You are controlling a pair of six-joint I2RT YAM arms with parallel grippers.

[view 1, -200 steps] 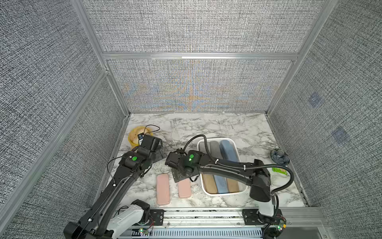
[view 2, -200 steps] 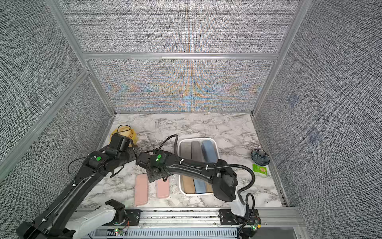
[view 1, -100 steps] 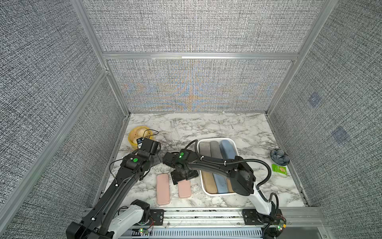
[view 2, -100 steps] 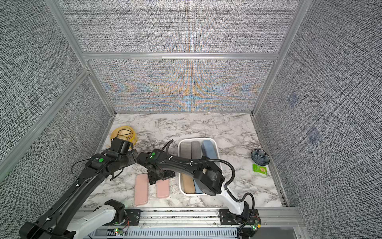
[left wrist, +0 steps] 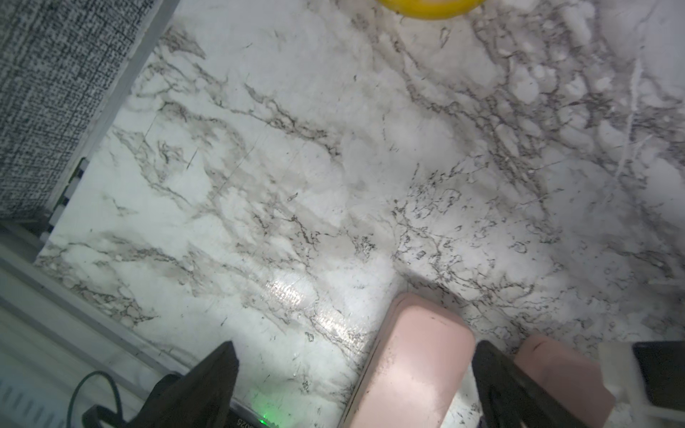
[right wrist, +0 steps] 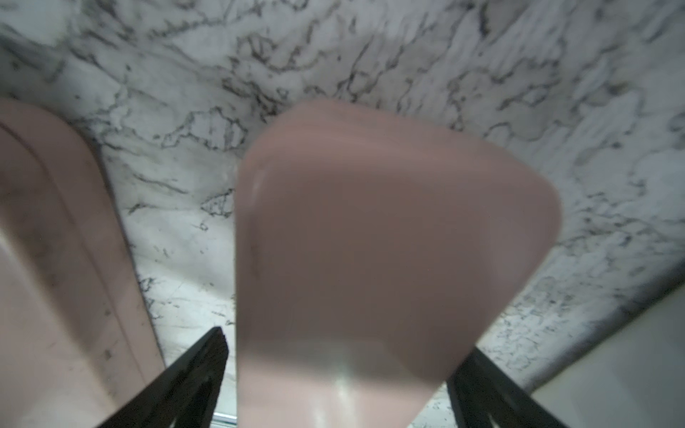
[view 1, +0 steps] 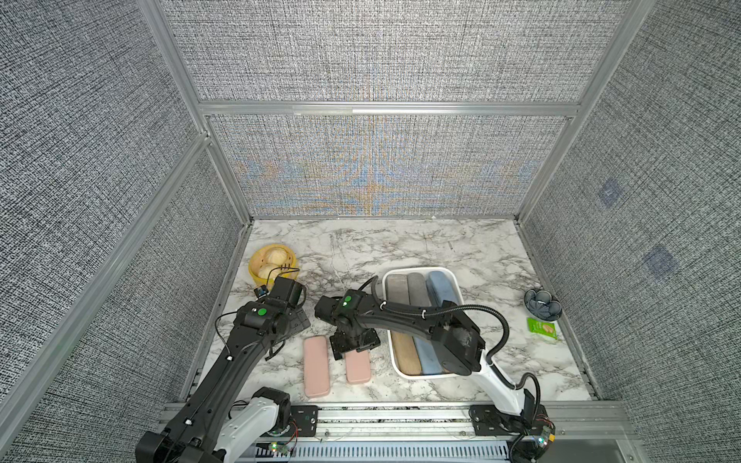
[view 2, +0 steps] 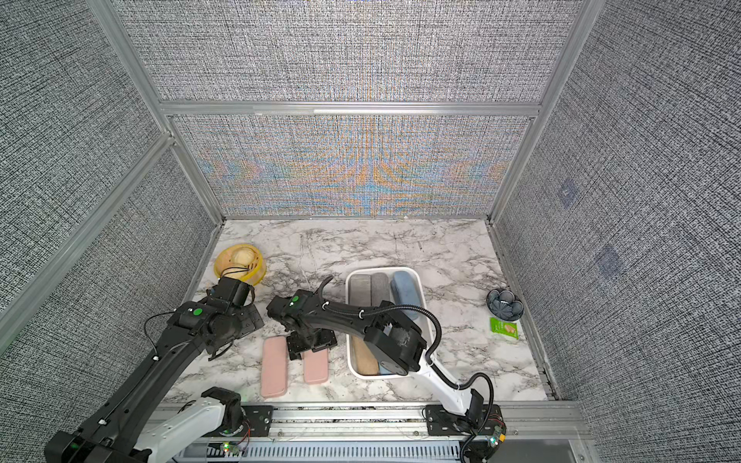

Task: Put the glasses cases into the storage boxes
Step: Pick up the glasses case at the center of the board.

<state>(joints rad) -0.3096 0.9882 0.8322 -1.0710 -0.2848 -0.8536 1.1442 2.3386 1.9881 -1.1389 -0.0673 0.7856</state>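
Two fingers (right wrist: 200,374) of the right gripper (right wrist: 344,341) stand apart, astride the shorter pink case (right wrist: 370,241). A sliver of marble shows btwn one finger and the case's side, so it's not clamped on it yet. In a top view that gripper (view 1: 355,344) points down over the case's far end, w/ the case (view 1: 358,366) flat on the marble table (view 1: 401,244).

Just beside it, parallel, lies the longer pink case (view 1: 316,366), also on the table, outside the white tray (view 1: 421,270).

The left gripper (left wrist: 356,381) is spread wide, holding nothing. In the left wrist view the longer case's end sits btwn its fingers; touching or not, can't tell.

The tray sits just right of the pink pair w/ grey cases (view 1: 395,286), blue cases (view 1: 441,288) and a tan cork case (view 1: 405,352) inside, partly under the right arm (view 1: 401,320).

Farther out: yellow steamer basket (view 1: 256,268) w/ buns (view 1: 276,254) by the left wall; dark blue bowl (view 1: 542,304) and green packet (view 1: 542,328) by the right wall.
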